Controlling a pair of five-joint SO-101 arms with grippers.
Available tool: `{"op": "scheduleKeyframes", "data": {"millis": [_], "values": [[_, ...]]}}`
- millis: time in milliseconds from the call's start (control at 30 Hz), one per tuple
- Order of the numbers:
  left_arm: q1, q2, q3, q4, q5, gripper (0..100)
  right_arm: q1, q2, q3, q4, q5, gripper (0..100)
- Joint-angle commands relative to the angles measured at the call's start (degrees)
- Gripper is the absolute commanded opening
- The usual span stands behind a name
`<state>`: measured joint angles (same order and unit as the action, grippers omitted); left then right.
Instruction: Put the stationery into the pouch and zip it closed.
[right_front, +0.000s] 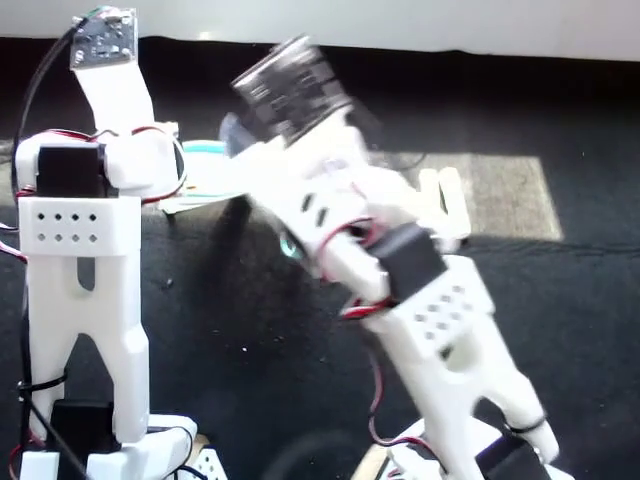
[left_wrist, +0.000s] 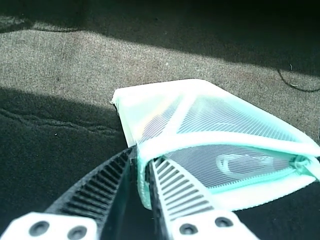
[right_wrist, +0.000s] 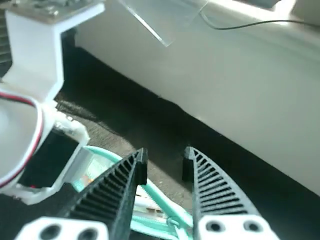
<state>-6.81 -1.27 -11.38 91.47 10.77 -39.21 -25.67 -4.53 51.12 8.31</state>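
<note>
Dark felt covers the table (left_wrist: 60, 65), and toward its far edge we find the mesh pouch (left_wrist: 215, 125), rim pinched by the left claw (left_wrist: 141, 157), likely to steady it, while the right claw (right_wrist: 165, 157) hangs parted and empty above the zipper (right_wrist: 155, 200).

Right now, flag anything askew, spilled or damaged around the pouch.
Nothing looks spilled or damaged. The pouch is tilted up off the dark cloth, and its near edge looks bunched where the left gripper pinches it. The right gripper hangs open over the zipper, holding nothing.
</note>
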Motion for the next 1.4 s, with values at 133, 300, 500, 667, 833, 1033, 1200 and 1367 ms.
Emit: {"op": "scheduleKeyframes", "data": {"millis": [133, 300, 500, 667, 833, 1033, 1200, 1367], "values": [[-2.0, 4.9, 0.5, -0.4, 0.2, 1, 26.0, 0.2, -2.7, 3.4, -0.4, 0.5], [-1.9, 4.9, 0.8, -1.8, 0.2, 1, 32.7, 13.5, 5.9, 2.2, -0.3, 6.0], [-1.7, 4.9, 0.7, -2.9, 0.2, 1, 34.2, 33.3, 2.2, 2.1, -0.5, 13.5], [-1.6, 4.9, 0.8, -2.5, 0.2, 1, 34.3, 45.1, -8.9, 6.1, -0.6, 13.5], [-1.7, 4.9, 0.8, -2.6, 0.2, 1, 34.4, 56.5, -21.2, 10.6, -0.6, 13.5], [-1.7, 4.9, 0.8, -2.8, 0.2, 1, 34.8, 67.5, -36.4, 18.0, -0.6, 13.5], [-1.7, 4.9, 0.8, -2.9, 0.2, 1, 35.5, 75.7, -46.5, 23.3, -0.6, 13.5], [-1.8, 4.9, 0.8, -2.9, 0.2, 1, 35.7, 82.9, -54.5, 29.1, -0.6, 13.5]]}}
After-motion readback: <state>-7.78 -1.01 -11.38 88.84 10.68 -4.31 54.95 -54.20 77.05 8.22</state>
